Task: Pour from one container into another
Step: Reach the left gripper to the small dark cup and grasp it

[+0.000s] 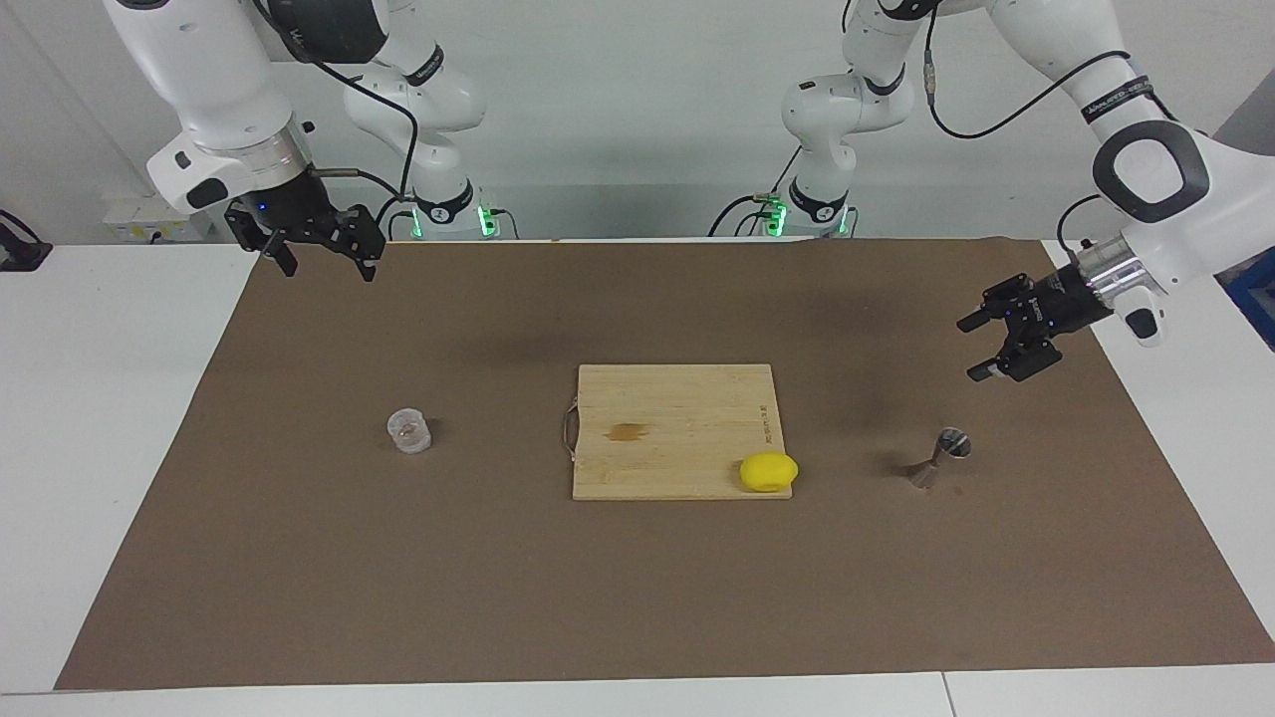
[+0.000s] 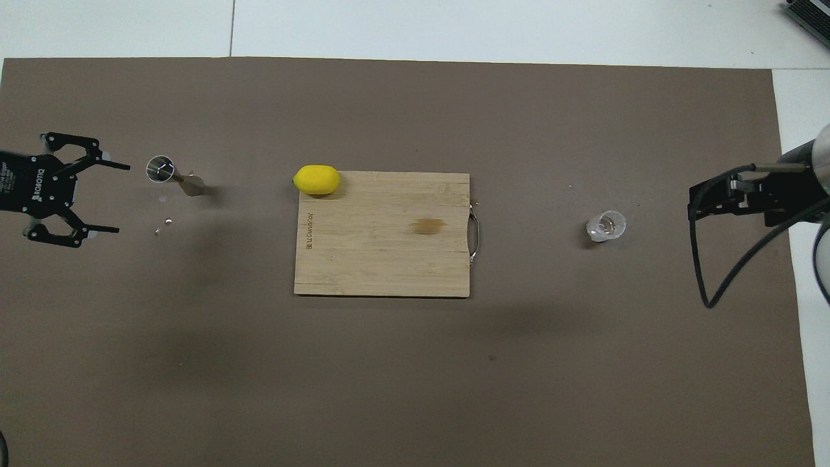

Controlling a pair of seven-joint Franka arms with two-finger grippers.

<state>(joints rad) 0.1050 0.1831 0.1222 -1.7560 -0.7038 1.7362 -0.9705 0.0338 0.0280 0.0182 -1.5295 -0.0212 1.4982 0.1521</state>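
Showed "ROBOTIQ" on left gripper, mid-left overhead only, splayed empty near jigger. Right gripper upper left facing, spread, empty.

Clear cup and steel jigger, both upright, well apart.
The squat clear cup stands toward the right arm's end; the hourglass-shaped jigger stands toward the left arm's end.

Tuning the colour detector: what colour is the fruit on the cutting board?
Yellow: the lemon, clearest in the overhead view.
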